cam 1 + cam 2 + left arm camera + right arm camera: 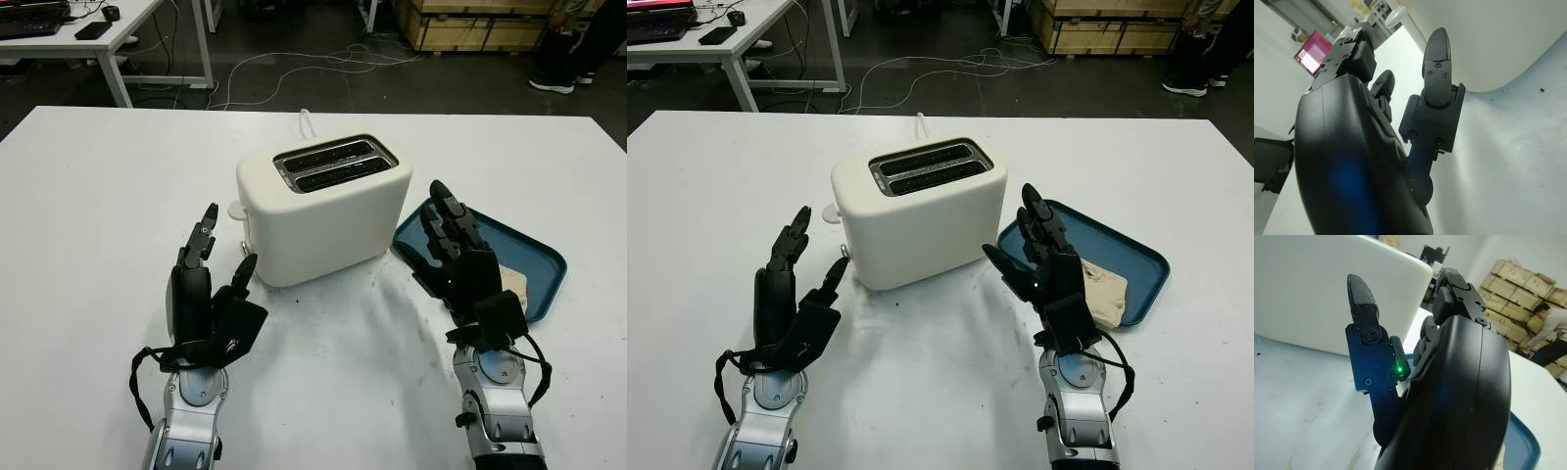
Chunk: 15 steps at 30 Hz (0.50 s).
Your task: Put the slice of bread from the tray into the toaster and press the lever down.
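A white two-slot toaster [323, 211] stands mid-table, both slots empty. A small white lever knob [238, 209] sticks out of its left end. To its right lies a blue tray [544, 257] holding a pale slice of bread [1104, 285], partly hidden behind my right hand. My right hand [426, 223] is open, raised over the tray's near left corner, just right of the toaster. My left hand [225, 243] is open, held up just left of the toaster's front corner, below the lever. In the wrist views the toaster wall [1498, 39] [1317, 289] is close to each hand.
A white cord [307, 122] runs off the table's far edge behind the toaster. Bare white tabletop [98, 196] stretches left and in front. Beyond the table are a desk [88, 39], wooden crates [480, 24] and a person's feet [558, 80].
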### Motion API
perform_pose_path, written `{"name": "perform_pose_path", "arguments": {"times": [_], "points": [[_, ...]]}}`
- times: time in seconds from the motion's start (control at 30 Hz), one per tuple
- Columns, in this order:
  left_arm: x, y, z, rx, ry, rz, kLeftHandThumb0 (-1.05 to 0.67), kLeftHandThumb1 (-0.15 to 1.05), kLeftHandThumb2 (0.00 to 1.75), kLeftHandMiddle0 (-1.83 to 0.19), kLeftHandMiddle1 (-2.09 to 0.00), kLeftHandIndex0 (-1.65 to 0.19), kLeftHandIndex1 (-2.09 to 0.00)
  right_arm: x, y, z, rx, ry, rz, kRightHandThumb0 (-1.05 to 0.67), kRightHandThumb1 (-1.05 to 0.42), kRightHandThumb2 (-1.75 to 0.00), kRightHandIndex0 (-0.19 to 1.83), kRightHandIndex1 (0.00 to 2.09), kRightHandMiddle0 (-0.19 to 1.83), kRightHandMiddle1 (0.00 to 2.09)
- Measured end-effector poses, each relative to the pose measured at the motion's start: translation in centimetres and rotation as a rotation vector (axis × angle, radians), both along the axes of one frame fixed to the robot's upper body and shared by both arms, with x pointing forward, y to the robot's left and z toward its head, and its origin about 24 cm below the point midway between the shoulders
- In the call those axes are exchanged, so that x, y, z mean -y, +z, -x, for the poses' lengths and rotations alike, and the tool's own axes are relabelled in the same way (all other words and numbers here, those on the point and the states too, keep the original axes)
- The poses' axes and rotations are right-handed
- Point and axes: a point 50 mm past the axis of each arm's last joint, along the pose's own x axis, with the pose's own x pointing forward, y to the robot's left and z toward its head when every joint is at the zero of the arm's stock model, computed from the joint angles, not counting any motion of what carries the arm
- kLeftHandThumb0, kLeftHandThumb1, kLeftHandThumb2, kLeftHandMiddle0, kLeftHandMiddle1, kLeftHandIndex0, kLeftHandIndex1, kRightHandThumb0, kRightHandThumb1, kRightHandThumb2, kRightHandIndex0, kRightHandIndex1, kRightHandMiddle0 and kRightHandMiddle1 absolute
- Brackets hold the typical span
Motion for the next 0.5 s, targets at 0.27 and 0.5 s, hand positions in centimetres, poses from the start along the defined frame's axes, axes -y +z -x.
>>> {"name": "perform_pose_path", "arguments": {"times": [0.27, 0.5], "points": [[0.04, 0.09, 0.33, 0.002, 0.0, 0.001, -0.52, 0.92, 0.38, -0.13, -0.48, -0.28, -0.01, -0.19, -0.29, 0.25, -0.014, 0.018, 0.008, -0.42, -0.89, 0.0, 0.19, 0.01, 0.23, 0.01], [0.05, 0.35, 0.35, 0.012, 0.0, 0.002, -0.51, 0.92, 0.38, -0.15, -0.46, -0.29, -0.01, 0.11, 0.39, 0.31, 0.0, 0.051, 0.073, -0.39, -0.88, 0.0, 0.22, 0.01, 0.25, 0.01]]}}
